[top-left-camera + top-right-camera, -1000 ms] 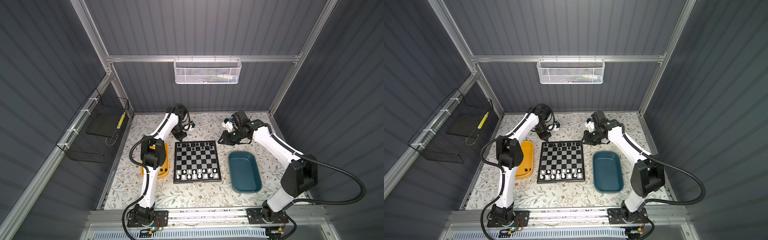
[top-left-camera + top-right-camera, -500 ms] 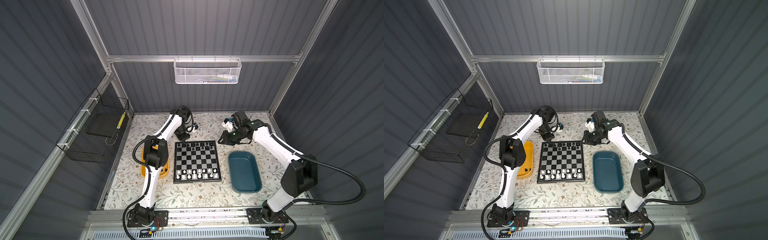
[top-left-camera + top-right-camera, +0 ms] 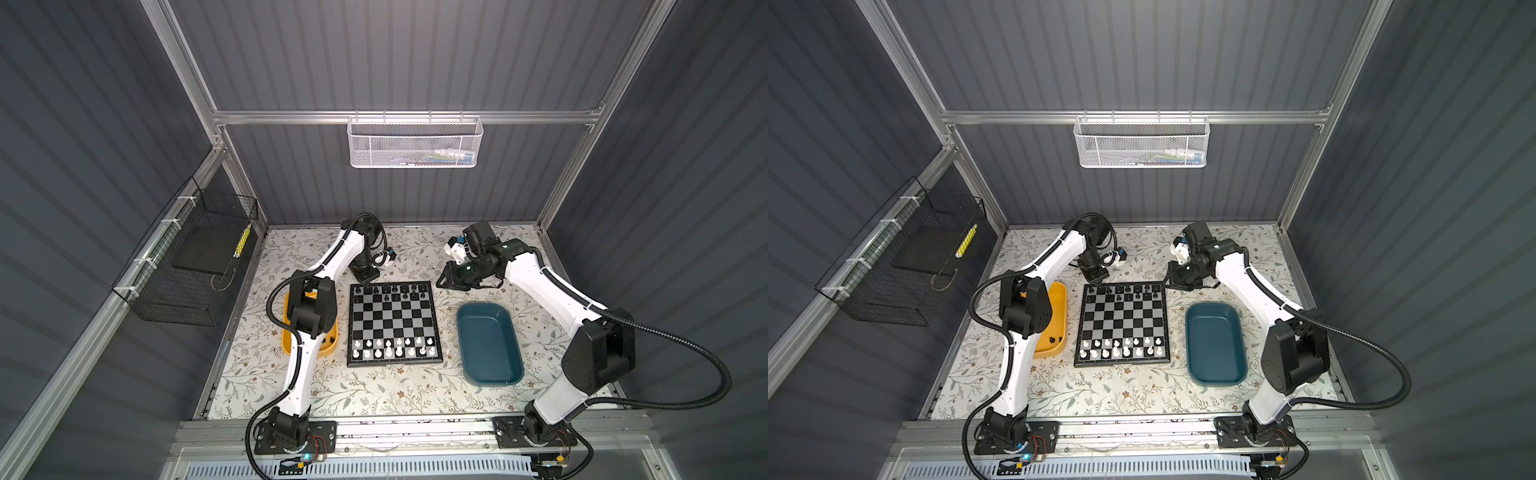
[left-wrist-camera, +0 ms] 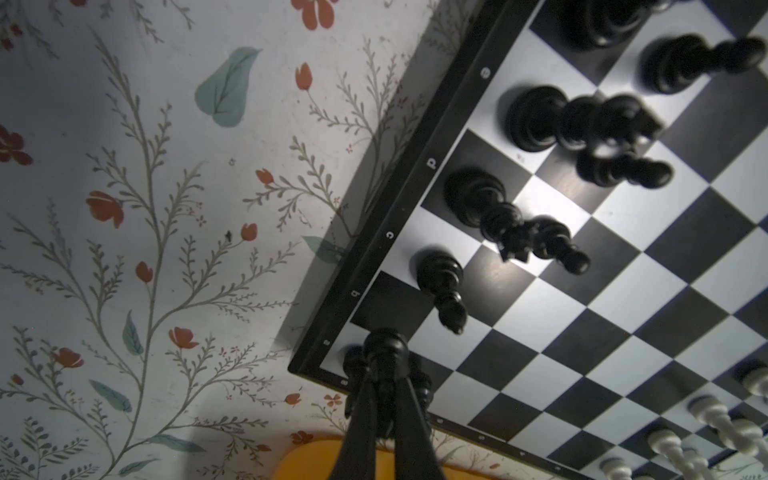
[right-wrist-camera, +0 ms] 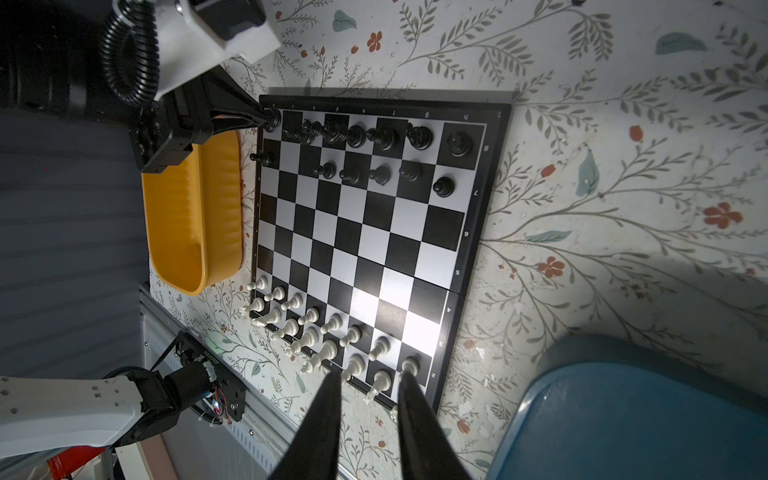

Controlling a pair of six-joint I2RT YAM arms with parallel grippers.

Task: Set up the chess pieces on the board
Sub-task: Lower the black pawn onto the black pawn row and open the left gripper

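The board (image 3: 392, 364) (image 3: 1123, 363) lies mid-table. Black chess pieces (image 3: 399, 291) fill much of its two far rows. White chess pieces (image 3: 390, 348) stand in its two near rows. My left gripper (image 3: 365, 276) (image 4: 384, 370) is shut on a black chess piece (image 4: 384, 345) over the far row's second square from the left. Whether its base touches the square I cannot tell. My right gripper (image 3: 442, 282) (image 5: 370, 376) hangs open beside the board's far-right corner, nothing between its fingers.
A yellow tray (image 3: 1054, 316) sits left of the board, partly under the left arm, with a black piece (image 3: 1052, 340) in it. A teal tray (image 3: 488, 374) lies to the right. A wire basket (image 3: 187, 270) hangs on the left wall.
My left gripper has moved nearer with the black piece, from behind the board's far-left corner to over the square beside it. The right arm has not moved.
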